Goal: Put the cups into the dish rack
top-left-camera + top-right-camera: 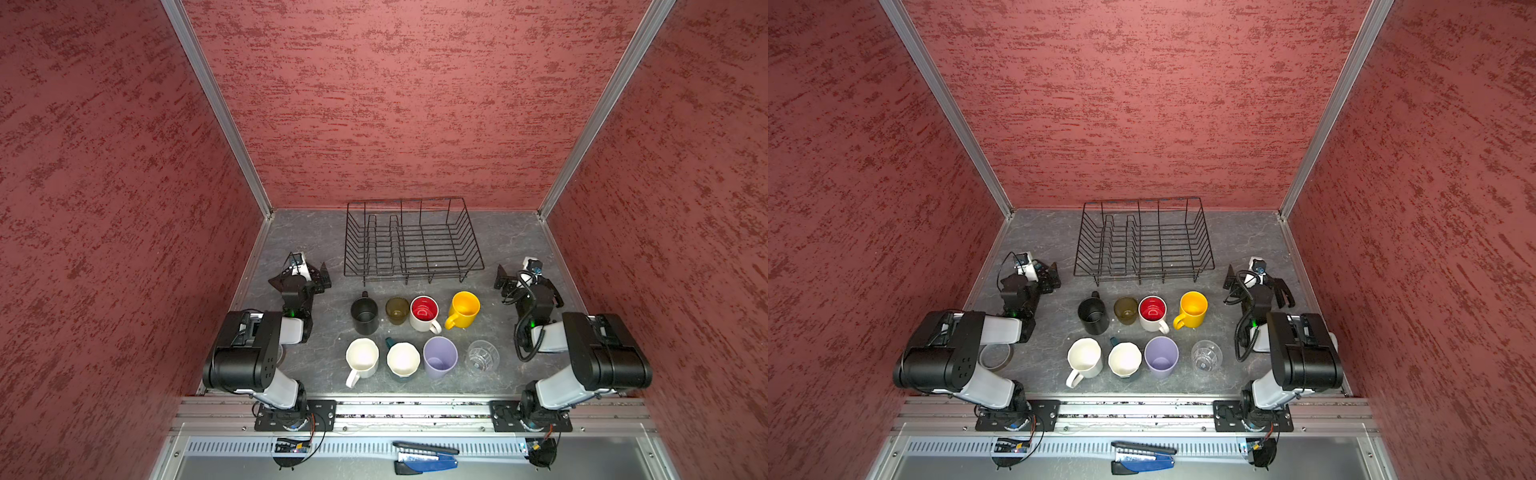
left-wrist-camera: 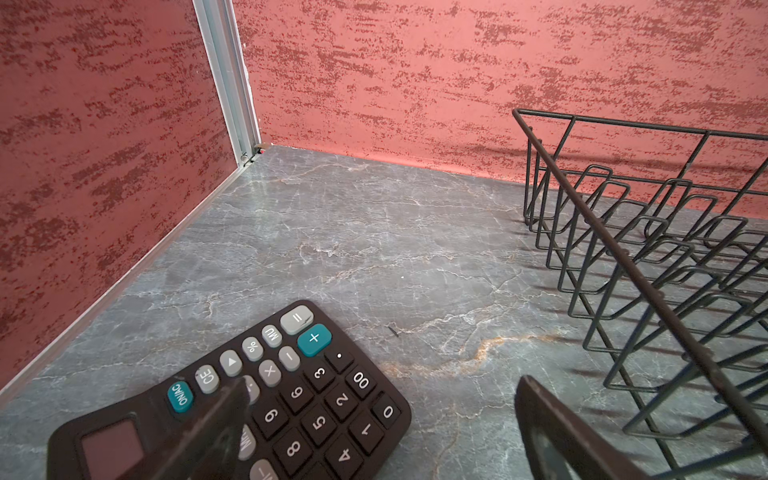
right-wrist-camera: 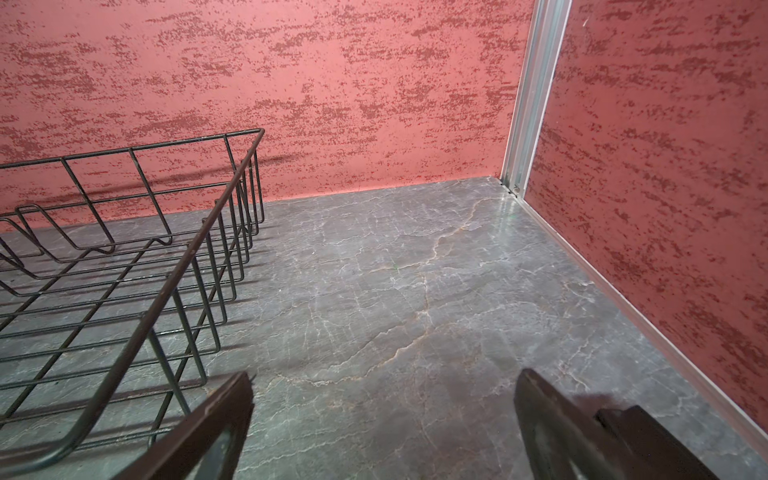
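Eight cups stand upright in two rows in both top views: black mug (image 1: 364,316), olive tumbler (image 1: 397,309), red-lined white mug (image 1: 424,312) and yellow mug (image 1: 464,308); nearer, white mug (image 1: 362,357), teal mug (image 1: 403,359), lavender tumbler (image 1: 439,356) and clear glass (image 1: 482,355). Behind them sits the black wire dish rack (image 1: 415,273), with nothing in it. My left gripper (image 1: 302,280) hovers open left of the rack's front corner. My right gripper (image 1: 528,287) is open to the rack's right. Both wrist views show the rack's side (image 2: 623,266) (image 3: 174,291) and nothing between the jaws.
A black calculator (image 2: 291,395) lies on the grey marbled table under my left gripper (image 2: 383,381). A tape roll (image 1: 995,356) rests beneath the left arm. Red walls close in three sides. Bare table shows under my right gripper (image 3: 386,374).
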Controlling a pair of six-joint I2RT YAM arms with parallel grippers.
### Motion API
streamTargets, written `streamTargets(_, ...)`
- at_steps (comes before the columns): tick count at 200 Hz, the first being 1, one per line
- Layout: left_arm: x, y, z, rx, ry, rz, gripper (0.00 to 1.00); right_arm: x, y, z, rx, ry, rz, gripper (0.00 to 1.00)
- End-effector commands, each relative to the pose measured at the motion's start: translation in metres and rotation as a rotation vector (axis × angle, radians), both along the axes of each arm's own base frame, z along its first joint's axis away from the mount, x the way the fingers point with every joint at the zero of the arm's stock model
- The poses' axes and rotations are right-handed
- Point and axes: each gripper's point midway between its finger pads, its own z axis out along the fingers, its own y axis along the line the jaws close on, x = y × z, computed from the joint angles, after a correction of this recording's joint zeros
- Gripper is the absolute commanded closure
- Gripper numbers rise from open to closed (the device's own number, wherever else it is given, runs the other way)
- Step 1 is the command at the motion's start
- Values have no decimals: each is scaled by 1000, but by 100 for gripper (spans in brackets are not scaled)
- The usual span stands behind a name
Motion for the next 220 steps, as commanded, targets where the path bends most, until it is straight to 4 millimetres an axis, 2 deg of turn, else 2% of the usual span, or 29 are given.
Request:
streamTargets(1, 1, 2, 3, 13, -6, 5, 1, 4, 2, 6, -12, -16, 13, 1)
streamTargets(201, 0, 3, 4, 1, -12, -6, 0, 3, 2, 7, -11, -17, 13, 1)
streamTargets(220, -4, 2, 17, 17, -34, 4, 0, -3, -15, 14, 13, -40, -88, 1)
